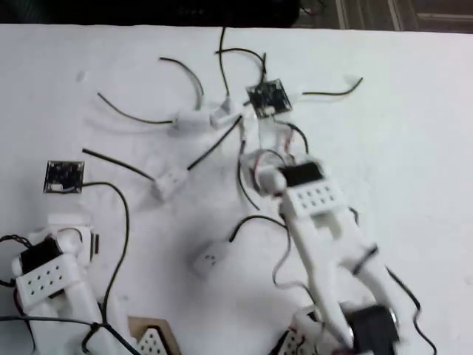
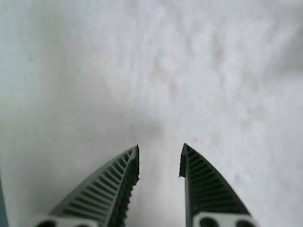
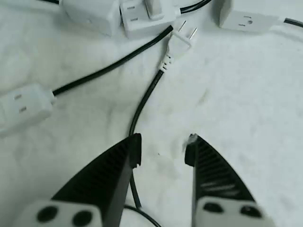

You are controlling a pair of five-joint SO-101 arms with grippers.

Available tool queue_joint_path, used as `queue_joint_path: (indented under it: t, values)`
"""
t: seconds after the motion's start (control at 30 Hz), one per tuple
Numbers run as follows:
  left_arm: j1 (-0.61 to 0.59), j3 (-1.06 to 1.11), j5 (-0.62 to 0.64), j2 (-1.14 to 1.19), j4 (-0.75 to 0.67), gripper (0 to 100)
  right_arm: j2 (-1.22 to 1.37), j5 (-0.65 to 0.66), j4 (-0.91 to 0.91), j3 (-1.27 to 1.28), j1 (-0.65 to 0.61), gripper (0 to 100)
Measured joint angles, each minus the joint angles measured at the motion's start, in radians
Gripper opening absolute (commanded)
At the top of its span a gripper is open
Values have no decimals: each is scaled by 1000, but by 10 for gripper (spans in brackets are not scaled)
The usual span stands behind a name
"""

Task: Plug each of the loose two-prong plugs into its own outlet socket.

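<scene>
The right claw [image 3: 164, 144], spread, hangs near a loose two-prong plug [image 3: 181, 39], best pinched squarely across its body for a straight push; the left claw [image 2: 160, 157] gapes too.

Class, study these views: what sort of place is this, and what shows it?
Probably a robotics lab bench: a white robot arm over a white table strewn with corded outlet sockets and a loose two-prong plug.

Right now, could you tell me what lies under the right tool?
Under the right tool: bare white tabletop and the white two-prong plug's thin black cord, which partly disappears beneath one black finger.
</scene>
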Motion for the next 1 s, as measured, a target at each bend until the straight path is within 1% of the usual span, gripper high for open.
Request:
queue_joint_path:
  t: [0.1,0.2,0.37,0.5,0.77,0.8,0.9,0.97,1.0]
  values:
    - [0,0,0,0,0,158,173,-112,-97,-104,-28,152]
    - [0,0,0,0,0,158,356,-170,-167,-224,-29,152]
    - [0,0,0,0,0,158,617,-196,-198,-416,-26,152]
    - [0,0,0,0,0,158,770,-196,-198,-539,-12,152]
    - [0,0,0,0,0,158,930,-199,-198,-726,28,146]
    - [0,0,0,0,0,158,945,-199,-198,-743,31,123]
    - [0,0,0,0,0,158,980,-199,-196,-779,35,6]
    - [0,0,0,0,0,158,997,-199,-196,-792,48,31]
    - [0,0,0,0,0,158,999,-199,-196,-793,57,18]
